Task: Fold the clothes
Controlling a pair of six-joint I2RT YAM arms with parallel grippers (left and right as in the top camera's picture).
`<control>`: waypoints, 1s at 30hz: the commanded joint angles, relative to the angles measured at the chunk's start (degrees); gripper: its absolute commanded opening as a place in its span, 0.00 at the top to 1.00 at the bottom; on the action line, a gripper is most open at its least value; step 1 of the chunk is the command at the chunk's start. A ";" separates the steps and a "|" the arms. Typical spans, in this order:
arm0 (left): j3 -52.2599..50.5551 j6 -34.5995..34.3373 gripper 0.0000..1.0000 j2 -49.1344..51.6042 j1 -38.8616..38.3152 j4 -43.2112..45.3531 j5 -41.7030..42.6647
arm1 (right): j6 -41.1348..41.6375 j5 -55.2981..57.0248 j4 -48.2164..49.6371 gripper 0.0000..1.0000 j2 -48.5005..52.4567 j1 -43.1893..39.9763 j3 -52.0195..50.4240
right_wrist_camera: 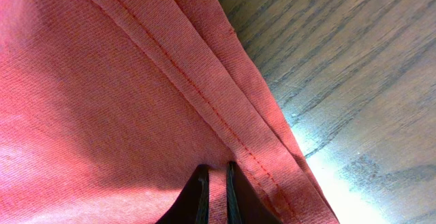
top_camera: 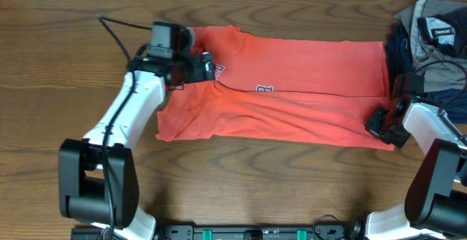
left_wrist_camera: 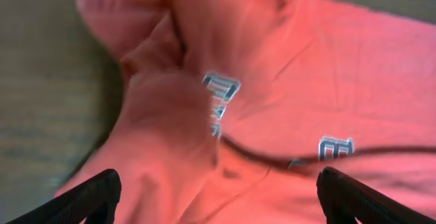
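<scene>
The coral-red T-shirt (top_camera: 292, 87) lies folded lengthwise across the table, with white-and-dark lettering (top_camera: 263, 89) near its middle. My left gripper (top_camera: 204, 66) is open over the shirt's left part, near the collar; in the left wrist view its fingers (left_wrist_camera: 218, 197) stand wide apart above bunched red cloth (left_wrist_camera: 170, 129) with lettering. My right gripper (top_camera: 381, 122) is at the shirt's lower right corner. In the right wrist view its fingers (right_wrist_camera: 216, 183) are shut on a thin fold of the shirt's hemmed edge (right_wrist_camera: 197, 81).
A pile of grey and navy garments (top_camera: 430, 36) lies at the back right, close to the right arm. Bare wooden table (top_camera: 255, 182) surrounds the shirt. A black cable (top_camera: 120, 32) runs from the left arm over the table.
</scene>
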 commanded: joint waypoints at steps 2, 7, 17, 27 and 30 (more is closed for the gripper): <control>0.24 -1.66 0.07 4.22 -3.67 3.30 -8.76 | -0.76 -0.66 -0.72 0.90 0.85 -0.35 -1.55; 0.24 -1.64 0.21 7.63 -5.22 3.61 -13.51 | -1.88 -0.63 -1.18 0.90 0.85 -0.37 -1.55; 0.50 -1.66 0.93 7.67 -5.25 3.85 -13.46 | -2.49 -0.61 -1.18 0.89 0.85 -0.37 -1.55; 0.59 -0.72 0.94 -1.29 -5.25 4.09 2.95 | -2.49 -0.61 -1.18 0.89 0.85 -0.37 -1.55; 0.59 -0.74 0.94 -3.50 -5.35 4.00 7.63 | -2.49 -0.61 -1.18 0.89 0.85 -0.37 -1.55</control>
